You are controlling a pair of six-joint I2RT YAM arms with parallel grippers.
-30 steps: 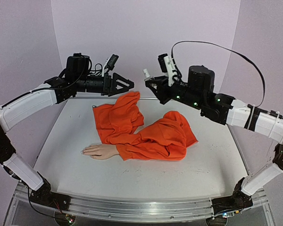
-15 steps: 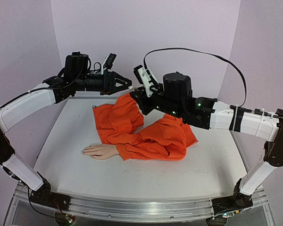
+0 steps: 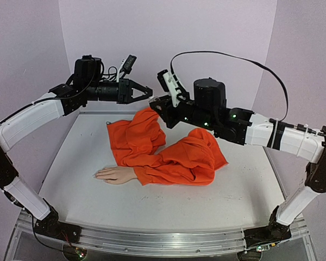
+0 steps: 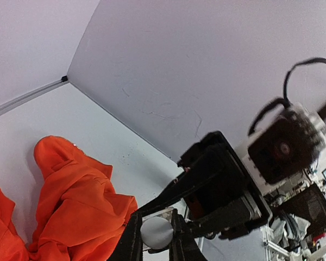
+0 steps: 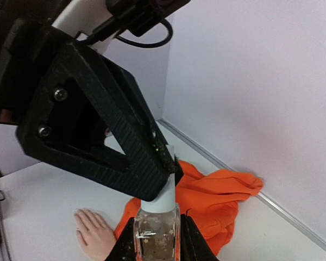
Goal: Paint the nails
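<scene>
Right wrist view shows the right gripper clamped on a small clear glass bottle, while the left gripper pinches the bottle's white cylindrical cap end-on. Well apart from both, the pale peach mannequin hand lies flat on the white table. Its tiny nails point left, and its wrist sits in a crumpled orange sleeve.
</scene>
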